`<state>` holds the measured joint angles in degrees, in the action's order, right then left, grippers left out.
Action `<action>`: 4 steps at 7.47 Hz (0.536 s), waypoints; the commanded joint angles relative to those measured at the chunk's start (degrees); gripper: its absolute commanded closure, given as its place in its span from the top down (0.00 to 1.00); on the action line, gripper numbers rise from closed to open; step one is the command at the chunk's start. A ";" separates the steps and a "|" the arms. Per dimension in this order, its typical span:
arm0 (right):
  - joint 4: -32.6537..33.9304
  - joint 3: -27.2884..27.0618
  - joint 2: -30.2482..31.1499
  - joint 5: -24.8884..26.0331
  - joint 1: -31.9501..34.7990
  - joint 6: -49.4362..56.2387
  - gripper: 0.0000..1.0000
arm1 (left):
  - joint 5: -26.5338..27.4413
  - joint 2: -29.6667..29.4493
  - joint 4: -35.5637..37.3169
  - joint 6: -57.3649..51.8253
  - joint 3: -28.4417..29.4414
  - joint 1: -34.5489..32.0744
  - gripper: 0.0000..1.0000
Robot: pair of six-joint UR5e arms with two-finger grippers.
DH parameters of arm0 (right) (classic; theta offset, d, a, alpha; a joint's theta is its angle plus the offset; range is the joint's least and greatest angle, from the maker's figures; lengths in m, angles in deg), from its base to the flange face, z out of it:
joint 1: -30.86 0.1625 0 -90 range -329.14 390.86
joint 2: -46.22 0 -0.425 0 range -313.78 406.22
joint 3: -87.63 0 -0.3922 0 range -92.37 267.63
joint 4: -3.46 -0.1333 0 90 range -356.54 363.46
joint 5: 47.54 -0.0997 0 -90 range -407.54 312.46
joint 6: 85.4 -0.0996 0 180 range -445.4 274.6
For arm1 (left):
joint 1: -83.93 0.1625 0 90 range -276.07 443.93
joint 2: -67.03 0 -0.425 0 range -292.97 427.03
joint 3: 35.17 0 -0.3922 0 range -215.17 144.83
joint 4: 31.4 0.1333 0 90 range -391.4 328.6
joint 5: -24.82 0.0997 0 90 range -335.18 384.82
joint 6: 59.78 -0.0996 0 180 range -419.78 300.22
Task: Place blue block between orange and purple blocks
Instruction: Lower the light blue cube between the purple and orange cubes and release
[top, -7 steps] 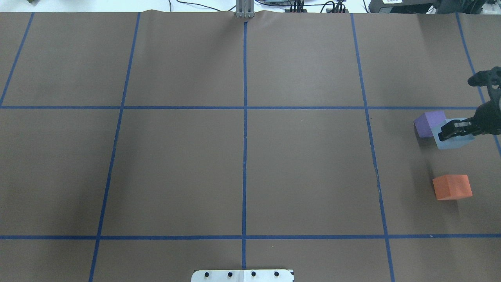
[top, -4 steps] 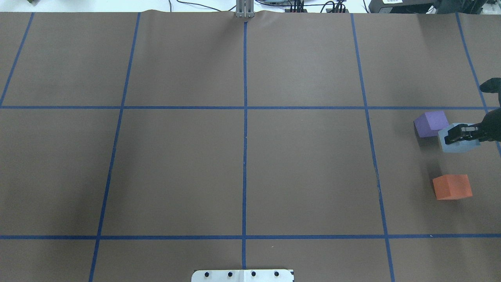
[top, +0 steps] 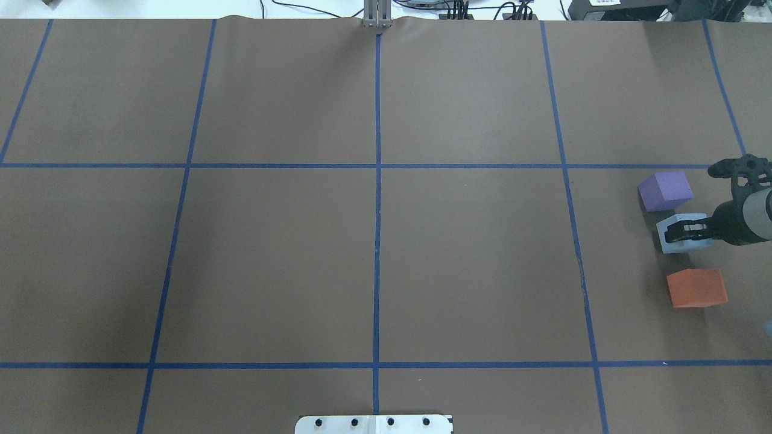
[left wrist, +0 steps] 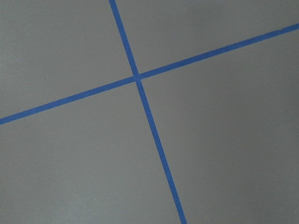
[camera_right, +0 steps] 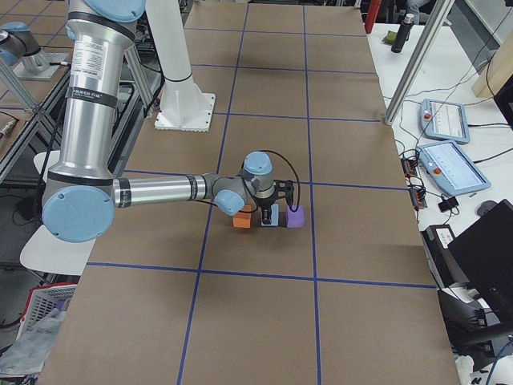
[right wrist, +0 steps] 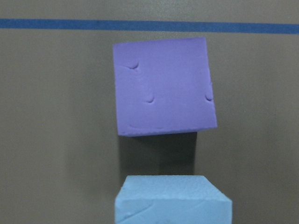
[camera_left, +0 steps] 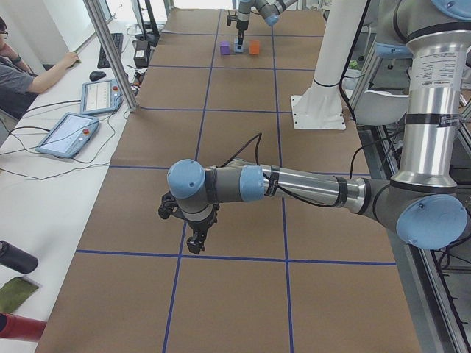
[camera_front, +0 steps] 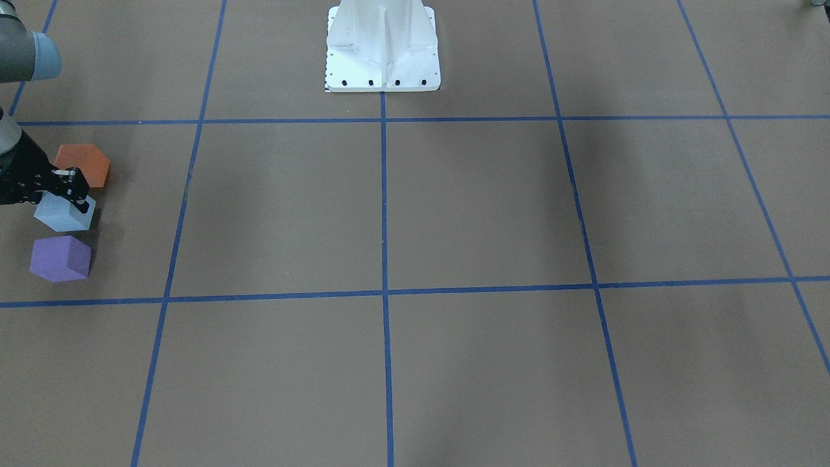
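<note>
Far off on the robot's left, the left gripper (camera_left: 196,243) hangs over bare table (camera_left: 243,294) by a tape crossing (left wrist: 137,77), well apart from the blocks. Its jaws are wide open, and the right arm is plainly the nearer one. At the right end of the overhead view the purple block (top: 665,190) sits farthest from the robot and the orange block (top: 696,288) nearest. The blue block (top: 678,245) lies in the gap between them, roughly on their line and closer to purple. The right gripper (top: 678,231) is clamped on the blue block from above, so the block sits straight under the claw. It looks low, though I cannot tell if it touches the table, so what remains is judged a short lowering and release
</note>
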<state>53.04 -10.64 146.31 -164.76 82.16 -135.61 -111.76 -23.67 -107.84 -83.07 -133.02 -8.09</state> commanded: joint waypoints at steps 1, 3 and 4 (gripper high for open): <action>-1.23 0.10 -0.16 -0.21 0.02 0.45 1.00 | 0.00 0.00 0.06 0.00 -0.06 0.00 1.00; -0.19 -1.48 0.45 -1.77 1.32 5.69 1.00 | 0.00 0.00 -0.03 0.00 -0.32 0.00 1.00; 1.56 -1.58 0.63 -7.79 6.30 9.56 1.00 | 0.00 0.00 -0.03 0.00 -0.32 0.00 1.00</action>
<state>52.95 -11.67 146.64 -167.37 84.15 -130.54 -111.76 -23.67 -107.84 -83.07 -133.28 -8.09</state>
